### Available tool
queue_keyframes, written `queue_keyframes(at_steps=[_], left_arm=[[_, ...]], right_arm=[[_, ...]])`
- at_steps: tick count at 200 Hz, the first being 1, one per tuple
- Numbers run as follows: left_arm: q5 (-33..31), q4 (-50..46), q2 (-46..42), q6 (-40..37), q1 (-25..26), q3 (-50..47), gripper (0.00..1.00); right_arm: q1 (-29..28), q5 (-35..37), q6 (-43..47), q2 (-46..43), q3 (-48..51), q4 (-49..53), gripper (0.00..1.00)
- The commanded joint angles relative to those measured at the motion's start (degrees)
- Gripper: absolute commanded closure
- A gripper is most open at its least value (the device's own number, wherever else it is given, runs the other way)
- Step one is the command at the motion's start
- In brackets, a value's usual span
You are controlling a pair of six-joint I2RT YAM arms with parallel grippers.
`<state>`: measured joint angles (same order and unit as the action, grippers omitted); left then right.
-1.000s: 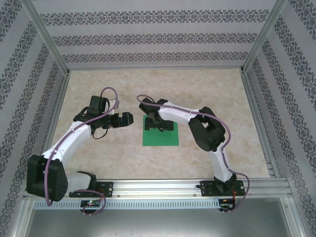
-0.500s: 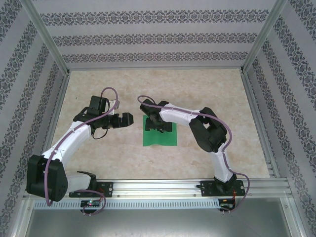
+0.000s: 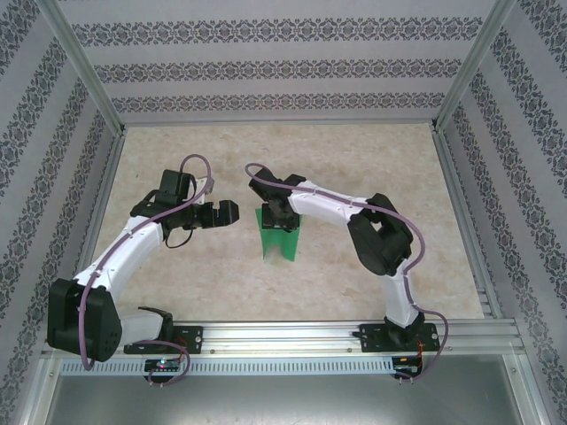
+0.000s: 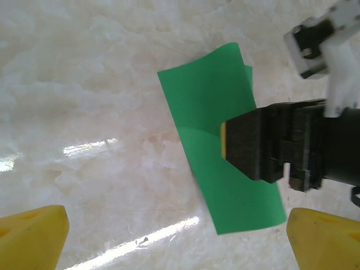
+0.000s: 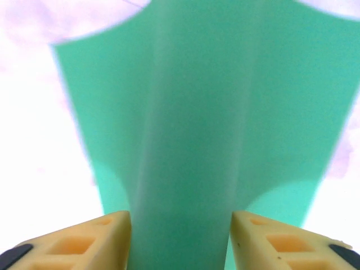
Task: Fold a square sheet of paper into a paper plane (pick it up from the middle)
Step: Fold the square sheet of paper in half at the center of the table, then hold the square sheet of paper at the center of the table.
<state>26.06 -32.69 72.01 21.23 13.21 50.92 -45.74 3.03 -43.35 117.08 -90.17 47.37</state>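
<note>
right pincer (image 5: pixel 180 225) clenched on the middle of the square sheet of paper (image 3: pixel 282 246), we see it buckled into a ridge between the fingers | sheet mid-tabletop (image 3: pixel 381 168) | left pincer (image 3: pixel 229 212) released, spread wide, at the sheet's 9 o'clock

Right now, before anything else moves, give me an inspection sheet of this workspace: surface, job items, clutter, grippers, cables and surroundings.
Surface: marbled beige table, glossy.
Job's things: square sheet of paper, green, bunched into a raised ridge along its middle; no plane folded yet.
Clutter: nothing seen.
Grippers: right gripper jaws press the ridge from both sides; left gripper jaws wide open, beside the sheet, apart from it.
Cables: purple cable running along each arm.
Surroundings: patterned walls, metal frame.
</note>
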Motion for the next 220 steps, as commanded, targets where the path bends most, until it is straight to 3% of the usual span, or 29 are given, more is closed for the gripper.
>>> queue_keyframes(at_steps=[1, 18, 47, 95, 181, 220], left_arm=[[0.1, -0.4, -0.9, 0.2, 0.6, 1.7, 0.0], [-0.8, -1.6, -0.8, -0.3, 0.6, 2.6, 0.0], [-0.2, -0.7, -2.2, 1.1, 0.6, 2.8, 0.0], [3.5, 0.7, -2.2, 2.6, 1.8, 2.2, 0.0], [-0.3, 4.8, 1.6, 6.5, 10.7, 2.0, 0.0], [-1.5, 4.5, 3.4, 6.3, 12.5, 3.4, 0.0]], right_arm=[[0.3, -5.2, -0.5, -7.7, 2.8, -7.6, 0.52], [1.2, -9.2, -3.1, -11.6, 7.9, -14.9, 0.56], [3.5, -15.3, -8.5, -15.9, 17.0, -29.6, 0.54], [4.8, -12.7, -13.2, -14.7, 27.6, -36.0, 0.51], [5.3, -5.9, -11.7, -21.8, 37.3, -31.9, 0.32], [5.5, -3.6, -11.4, -22.8, 37.7, -28.4, 0.32]])
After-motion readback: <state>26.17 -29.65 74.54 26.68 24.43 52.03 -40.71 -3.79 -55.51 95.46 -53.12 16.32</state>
